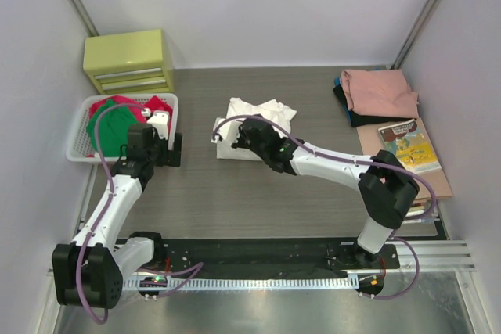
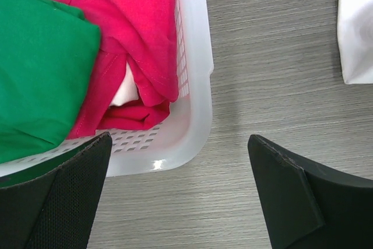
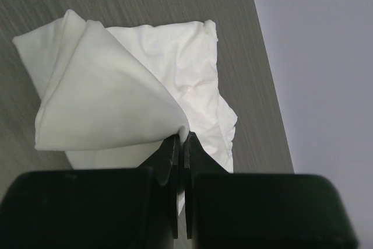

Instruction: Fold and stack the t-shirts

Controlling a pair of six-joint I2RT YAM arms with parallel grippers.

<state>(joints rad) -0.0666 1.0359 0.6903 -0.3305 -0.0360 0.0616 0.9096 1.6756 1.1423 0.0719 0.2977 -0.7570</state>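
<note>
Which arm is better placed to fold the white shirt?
Right: the right pincer is shut on a fold of the white shirt, while the left pincer hangs open at the basket corner, holding nothing.

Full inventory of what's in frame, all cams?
white t-shirt: 1, white, centre
red t-shirt: at least 1, red, in basket
green t-shirt: 1, green, in basket
salmon-pink t-shirt: 1, folded, far right, atop black t-shirt
basket: 1, white, left side
book: 1, yellowish, right edge
drawer unit: 1, yellow-green, far-left corner
table: 1, grey woodgrain
left gripper: 1, black, open, over basket corner
right gripper: 1, black, shut on white t-shirt
</note>
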